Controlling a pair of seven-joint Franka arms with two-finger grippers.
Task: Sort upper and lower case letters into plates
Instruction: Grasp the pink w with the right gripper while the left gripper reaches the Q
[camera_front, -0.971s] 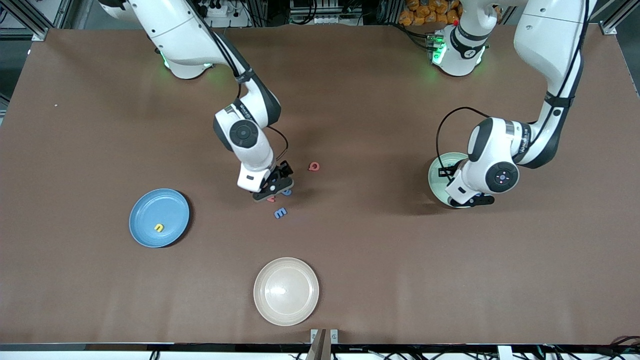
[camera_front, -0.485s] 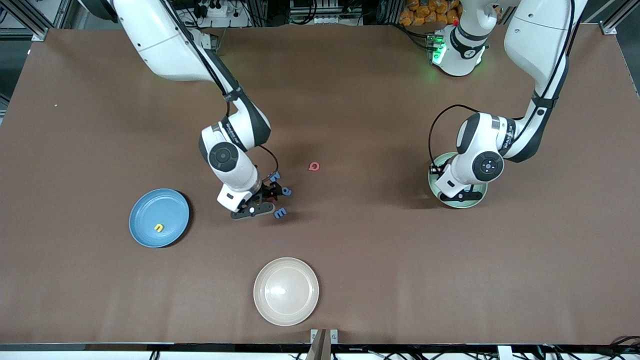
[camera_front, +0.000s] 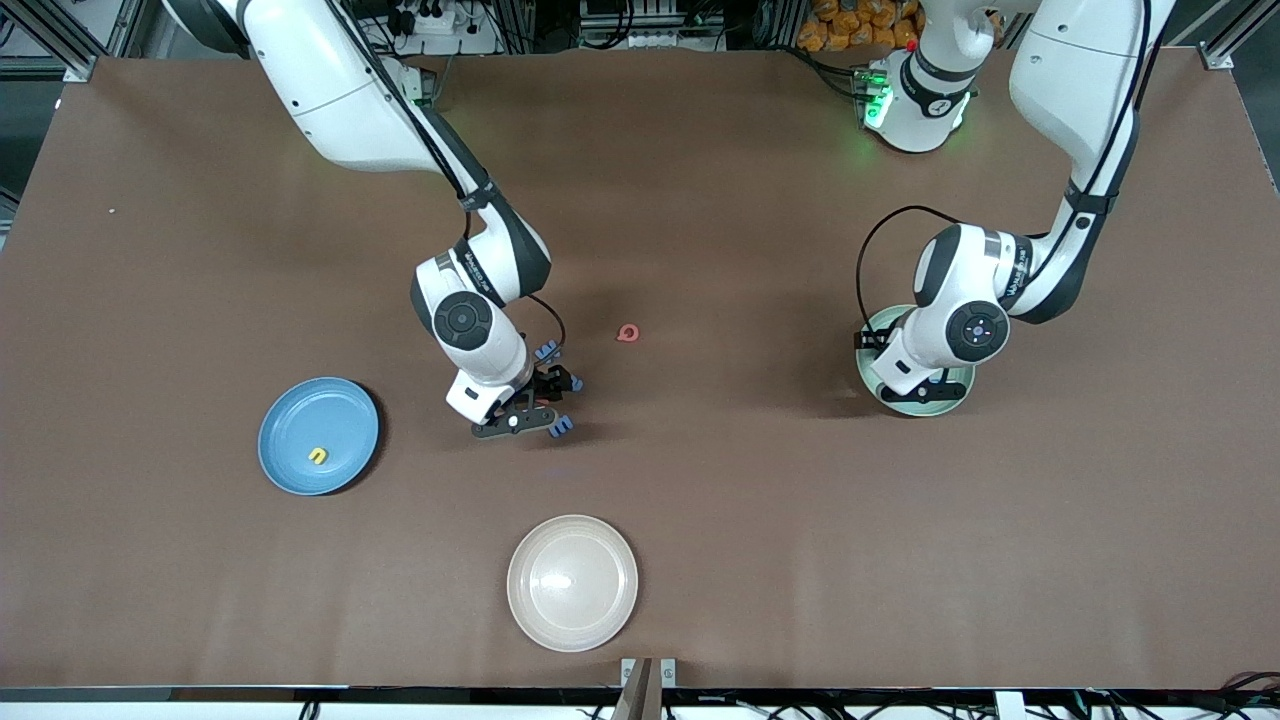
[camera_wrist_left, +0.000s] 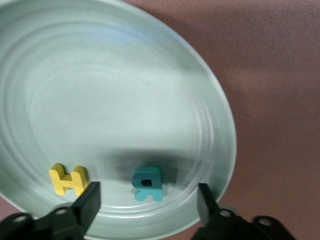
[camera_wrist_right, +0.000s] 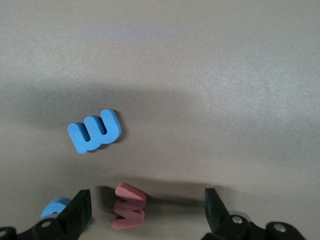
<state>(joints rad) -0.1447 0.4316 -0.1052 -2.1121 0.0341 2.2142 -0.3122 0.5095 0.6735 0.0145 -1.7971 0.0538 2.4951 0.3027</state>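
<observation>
My right gripper (camera_front: 522, 408) hangs open low over a cluster of letters mid-table. In the right wrist view the right gripper (camera_wrist_right: 146, 205) has a red letter (camera_wrist_right: 129, 206) between its fingers, a blue letter (camera_wrist_right: 95, 131) ahead and another blue letter (camera_wrist_right: 54, 207) by one finger. A red letter (camera_front: 628, 333) lies apart. The blue plate (camera_front: 300, 420) holds a yellow letter (camera_front: 318, 456). My left gripper (camera_front: 915, 385) is open over the mint plate (camera_front: 930, 408). In the left wrist view my left gripper (camera_wrist_left: 147, 200) is over the mint plate (camera_wrist_left: 100, 90), which holds a yellow H (camera_wrist_left: 68, 179) and a teal R (camera_wrist_left: 148, 183).
A cream-beige plate (camera_front: 572, 582) sits near the table's front edge, nearer the camera than the letter cluster. Blue letters (camera_front: 563, 425) lie beside the right gripper.
My right gripper has shifted a little nearer the camera and toward the blue plate over the letters. My left gripper has moved slightly over the mint plate.
</observation>
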